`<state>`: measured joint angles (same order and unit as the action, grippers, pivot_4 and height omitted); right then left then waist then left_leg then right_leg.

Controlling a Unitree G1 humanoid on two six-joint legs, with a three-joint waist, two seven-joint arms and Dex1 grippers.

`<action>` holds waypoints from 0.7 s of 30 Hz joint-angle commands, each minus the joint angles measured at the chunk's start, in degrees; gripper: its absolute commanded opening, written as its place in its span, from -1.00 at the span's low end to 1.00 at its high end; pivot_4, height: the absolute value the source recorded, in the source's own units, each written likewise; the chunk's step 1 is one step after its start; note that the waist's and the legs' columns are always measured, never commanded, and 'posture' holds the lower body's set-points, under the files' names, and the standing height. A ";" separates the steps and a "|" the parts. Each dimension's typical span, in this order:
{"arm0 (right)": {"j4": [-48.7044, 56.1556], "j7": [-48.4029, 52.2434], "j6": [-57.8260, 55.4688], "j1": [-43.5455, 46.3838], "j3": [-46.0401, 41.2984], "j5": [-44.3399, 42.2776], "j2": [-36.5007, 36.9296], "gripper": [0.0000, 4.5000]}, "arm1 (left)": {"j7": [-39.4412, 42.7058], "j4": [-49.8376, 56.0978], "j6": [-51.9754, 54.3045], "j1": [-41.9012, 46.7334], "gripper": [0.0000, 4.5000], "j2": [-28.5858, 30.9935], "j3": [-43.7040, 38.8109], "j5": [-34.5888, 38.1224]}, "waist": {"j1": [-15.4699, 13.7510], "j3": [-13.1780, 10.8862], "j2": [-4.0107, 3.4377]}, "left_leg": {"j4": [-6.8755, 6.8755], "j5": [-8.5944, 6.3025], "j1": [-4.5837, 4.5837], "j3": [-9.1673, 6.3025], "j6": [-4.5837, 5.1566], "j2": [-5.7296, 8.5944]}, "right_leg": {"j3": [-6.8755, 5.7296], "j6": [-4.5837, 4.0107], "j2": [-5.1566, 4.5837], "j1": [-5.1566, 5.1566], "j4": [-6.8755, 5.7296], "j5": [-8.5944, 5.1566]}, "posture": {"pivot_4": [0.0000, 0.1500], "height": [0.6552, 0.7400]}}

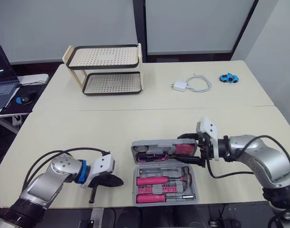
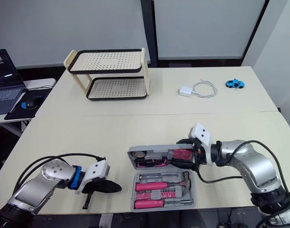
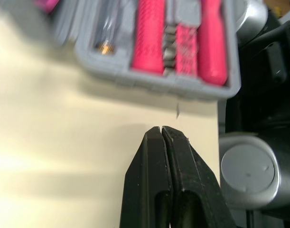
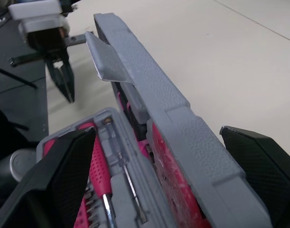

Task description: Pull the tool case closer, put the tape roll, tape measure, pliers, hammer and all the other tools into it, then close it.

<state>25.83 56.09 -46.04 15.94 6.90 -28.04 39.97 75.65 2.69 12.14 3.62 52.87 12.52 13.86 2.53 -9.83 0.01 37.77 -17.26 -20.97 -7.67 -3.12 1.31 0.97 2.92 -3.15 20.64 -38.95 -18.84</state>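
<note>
Right wrist view: your right pincer, spread wide, is straddling the raised lid of the grey plastic tool case.
Left pincer: hovering pinched together, empty, beside it.
Case: lying at your counter's near edge.

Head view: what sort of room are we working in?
Probably an office or meeting room: pale tables pushed together, a laptop and mouse on a side desk, and a charger left out.

Grey tool case is seen open nr front table edge, w/ lid stood part-raised at rear. Pink-handled hammer & other pink-handled tools are seated flat in base.
</note>
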 commanded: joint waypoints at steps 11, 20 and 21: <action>23.72 14.21 11.57 -25.09 -16.75 0.61 25.56 0.99 | -2.48 -3.29 1.49 -0.04 -1.00 2.10 -7.23 -0.10 | -0.92 -0.29 0.30 | 0.03 0.00 -0.06 0.02 0.00 -0.01 | -0.04 0.02 -0.02 -0.05 0.05 -0.01 | 1.00 1.00; 20.12 8.16 14.80 -31.04 -20.21 10.25 26.90 0.99 | -5.76 5.57 5.49 -3.70 -1.00 0.04 -7.95 1.27 | -0.86 -0.40 0.53 | 0.05 0.00 0.06 0.05 0.00 -0.07 | -0.02 0.02 -0.02 -0.18 0.07 -0.01 | 1.00 1.00; 19.29 6.94 15.85 -30.58 -18.35 12.33 26.89 0.92 | -6.57 6.72 6.02 -4.21 -1.00 -0.43 -7.87 1.32 | -0.88 -0.41 0.54 | 0.05 0.00 0.06 0.07 -0.01 -0.07 | 0.01 0.02 -0.03 -0.18 0.07 -0.01 | 1.00 1.00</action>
<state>45.56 65.14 -32.55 -14.96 -13.55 -19.03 66.96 70.31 6.36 17.48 -0.15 52.87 5.50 14.46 1.65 -10.24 0.56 37.82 -17.26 -20.92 -7.60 -3.12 1.25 0.98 2.94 -3.18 20.46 -38.88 -18.85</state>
